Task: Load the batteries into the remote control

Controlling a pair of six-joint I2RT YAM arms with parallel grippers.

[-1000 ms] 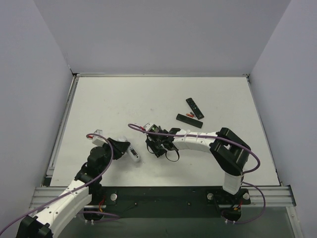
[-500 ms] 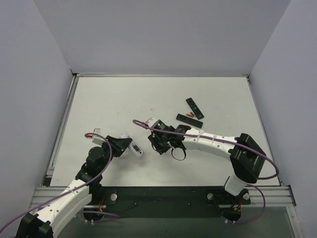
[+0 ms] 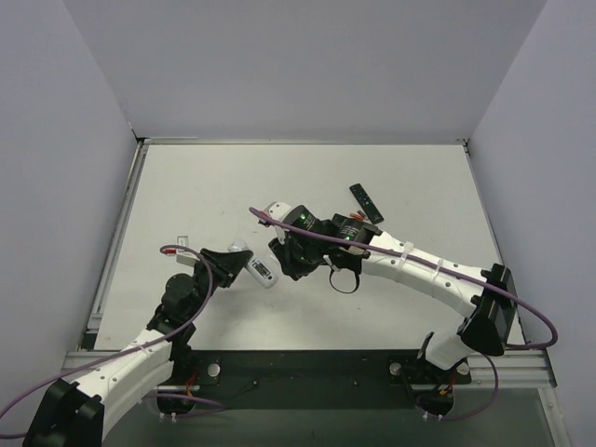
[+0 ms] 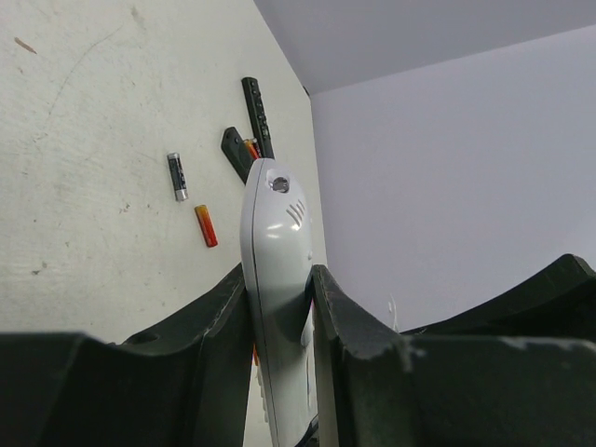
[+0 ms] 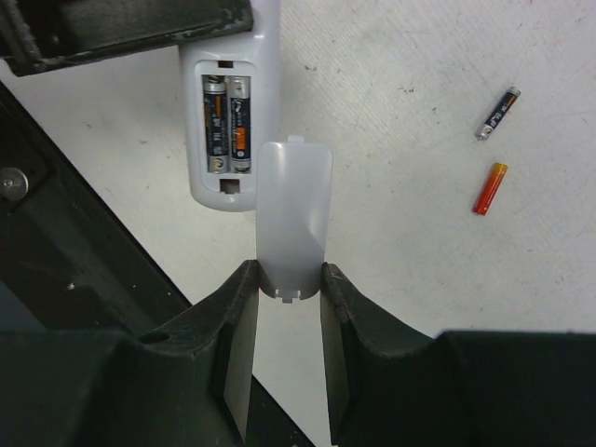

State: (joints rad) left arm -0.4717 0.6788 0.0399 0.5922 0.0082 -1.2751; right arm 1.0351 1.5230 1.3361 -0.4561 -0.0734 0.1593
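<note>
two batteries (image 5: 228, 126) sit in the open bay of the white remote (image 5: 265, 93) clamped by the left gripper (image 4: 279, 275); the right gripper (image 5: 287, 270), clenched on the cover (image 5: 296, 205), holds it lengthwise in line, just short of that bay.

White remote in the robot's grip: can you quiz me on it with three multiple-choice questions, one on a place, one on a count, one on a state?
1. Where is the battery cover of the white remote?
A) pinched in the right tool
B) clipped onto the remote
C) out of sight

2. How many cells sit in the remote's open compartment?
A) none
B) two
C) four

3. The left tool is:
A) open
B) shut on the white remote
C) shut on the battery cover

Answers:
1 A, the right wrist view shows the cover clamped in it.
2 B, two cells lie side by side.
3 B, it grips the remote's sides.
</note>
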